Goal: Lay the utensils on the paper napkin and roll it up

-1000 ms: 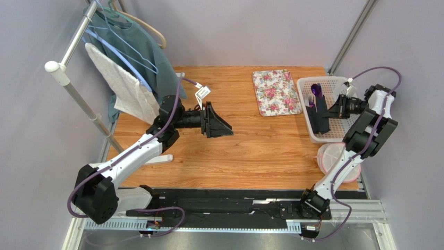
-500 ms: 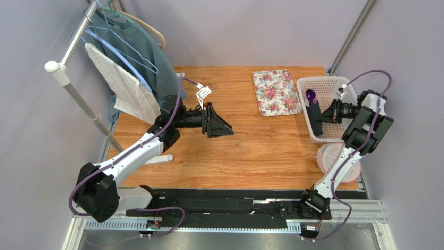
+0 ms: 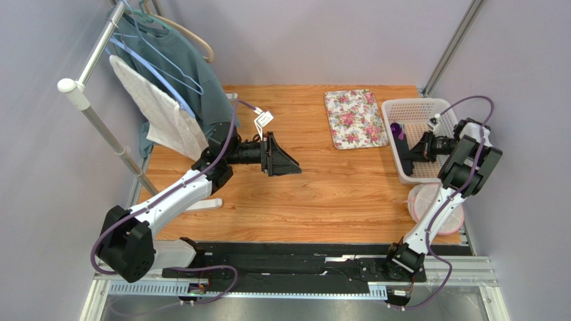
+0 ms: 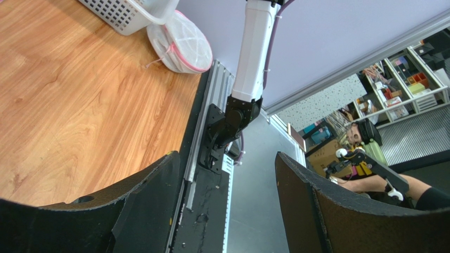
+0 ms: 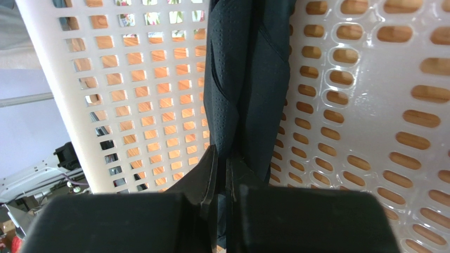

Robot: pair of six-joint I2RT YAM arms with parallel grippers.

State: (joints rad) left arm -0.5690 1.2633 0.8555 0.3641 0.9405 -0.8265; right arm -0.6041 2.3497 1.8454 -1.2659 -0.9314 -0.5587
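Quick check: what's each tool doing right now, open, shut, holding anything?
Left tool: open, holding nothing.
Right tool: closed on the black napkin, inside the white basket.

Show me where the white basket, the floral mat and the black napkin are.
white basket (image 3: 421,112), top view, on its bare far end.
floral mat (image 3: 355,119), top view, on its middle.
black napkin (image 5: 248,79), right wrist view, on the middle of the stretch that shows.
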